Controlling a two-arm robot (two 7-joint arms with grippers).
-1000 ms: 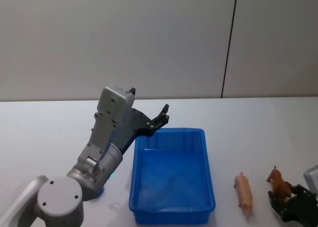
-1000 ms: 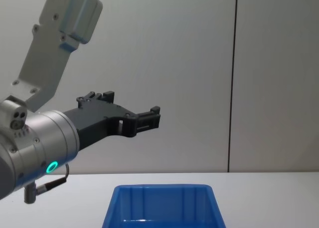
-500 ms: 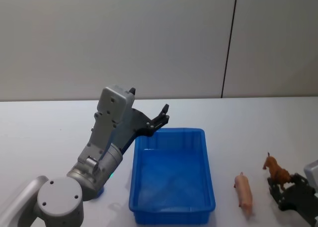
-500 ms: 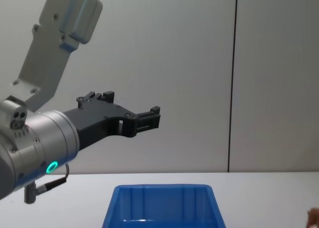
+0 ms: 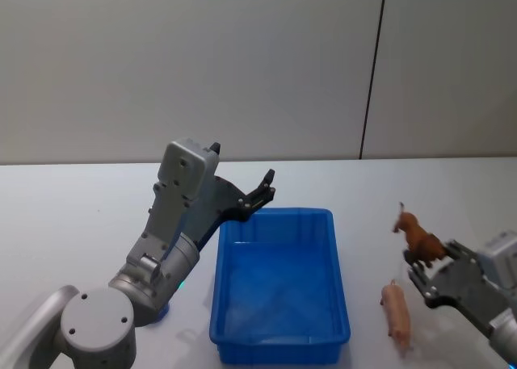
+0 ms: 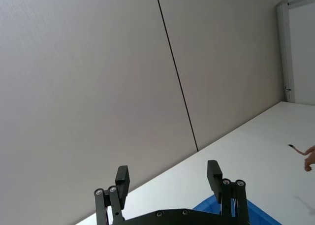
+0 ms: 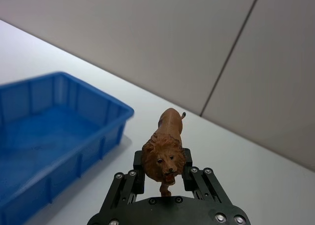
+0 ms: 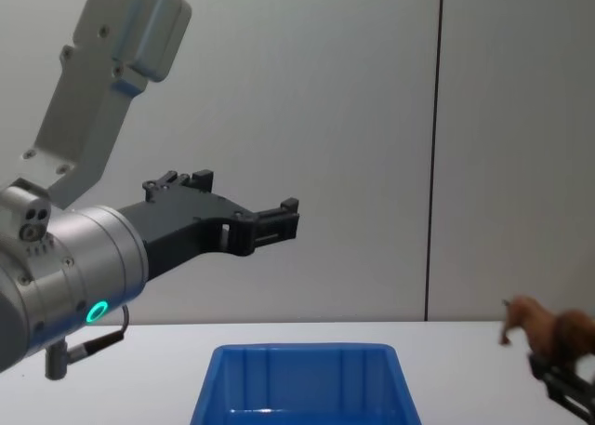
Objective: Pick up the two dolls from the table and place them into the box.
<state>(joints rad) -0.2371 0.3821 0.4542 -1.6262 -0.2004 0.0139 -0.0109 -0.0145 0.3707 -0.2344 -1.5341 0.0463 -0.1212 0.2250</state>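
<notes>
Where the head view looks down on the whole layout, the right gripper (image 5: 423, 266) sits at the right side of the table (image 5: 81, 224), its fingers closed on the belly and legs of a brown lion toy (image 5: 416, 236) held clear of the surface, right of the blue box (image 5: 275, 215) and not over it. Right wrist view gives the grip close up: right gripper (image 7: 165, 172) with 2 black fingers pressed to either side of the lion toy (image 7: 166, 147), mane and face turned toward the camera, tail toward the wall; the box (image 7: 74, 136) lies ahead and to one side, nothing seen inside it. Chest view adds the height: lion toy (image 8: 548, 330) side-on at the right edge, above the level of the box rim (image 8: 297, 354), with the right gripper (image 8: 561, 380) under it. Head view alone has the second toy, a pink one (image 5: 397, 312), lying on its side on the table between the box and the right arm, apart from both. Left gripper (image 5: 269, 186) hangs raised over the far left corner of the box; left wrist view shows its 2 fingers (image 6: 168, 175) spread wide with nothing between them, and chest view (image 8: 237, 197) shows it high against the wall.
</notes>
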